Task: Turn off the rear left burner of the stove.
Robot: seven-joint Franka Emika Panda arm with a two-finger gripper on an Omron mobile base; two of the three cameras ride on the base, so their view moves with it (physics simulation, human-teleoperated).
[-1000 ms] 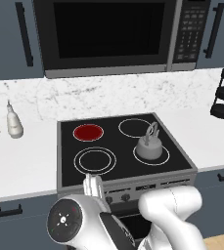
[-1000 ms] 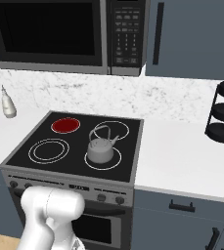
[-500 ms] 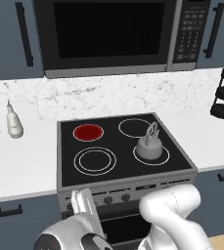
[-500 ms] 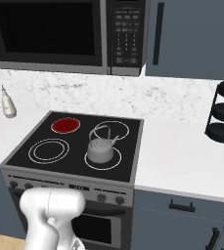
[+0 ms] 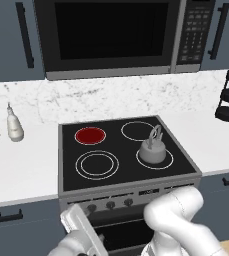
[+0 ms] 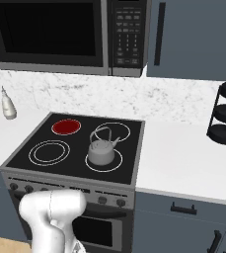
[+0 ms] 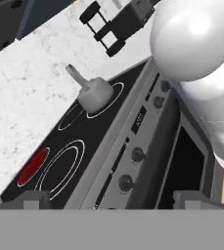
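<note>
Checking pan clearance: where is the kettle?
The grey kettle sits on the stove's front right zone, diagonally across from the glowing red rear left burner.

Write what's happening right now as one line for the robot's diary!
burner: rear left burner glowing red | gripper: open, holding nothing, low before knobs | kettle: front right zone | step: knob not yet turned

One stove (image 5: 128,186); one kettle (image 5: 152,150); two bottles (image 5: 15,127); one microwave (image 5: 117,37)
</note>
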